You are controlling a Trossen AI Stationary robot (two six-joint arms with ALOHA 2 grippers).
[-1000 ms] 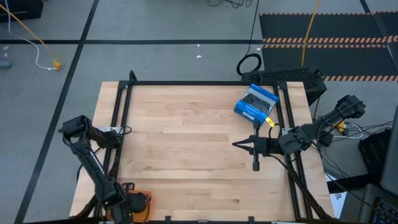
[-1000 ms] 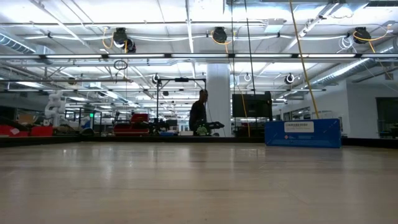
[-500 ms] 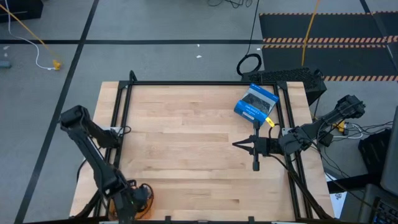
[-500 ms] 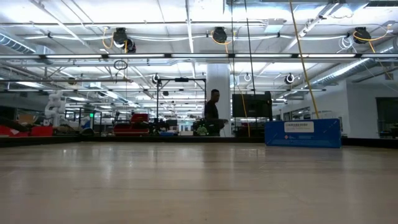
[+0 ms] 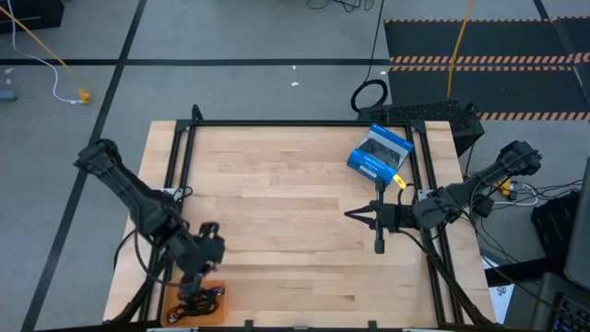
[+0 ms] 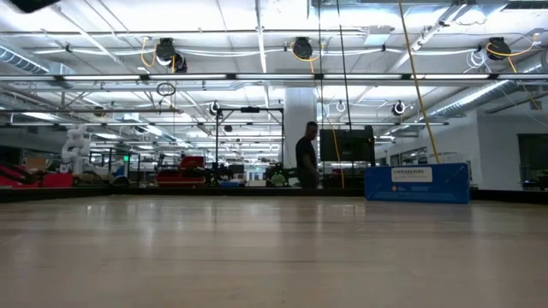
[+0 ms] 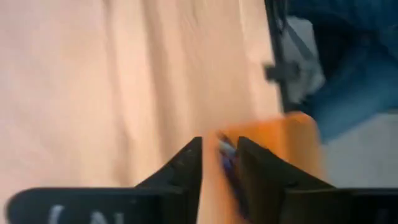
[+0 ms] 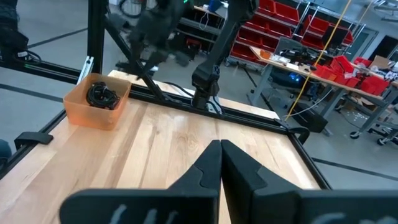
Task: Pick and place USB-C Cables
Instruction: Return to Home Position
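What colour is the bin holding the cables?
Orange; the bin shows best in the right wrist view.

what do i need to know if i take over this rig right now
Left gripper: slightly open, empty, above the orange bin at the table corner on the left arm's side.
Right gripper: shut, empty, over the table's right side near the blue box.
USB-C cables: in the bin, count unclear; none shows on the table.
Done: placing, it seems.
Left: probably only bringing the left arm home.

Orange bin (image 8: pixel 93 116), black cables (image 8: pixel 102 95) inside; blue box (image 5: pixel 379 152); pale wood-grain table (image 5: pixel 277 189).
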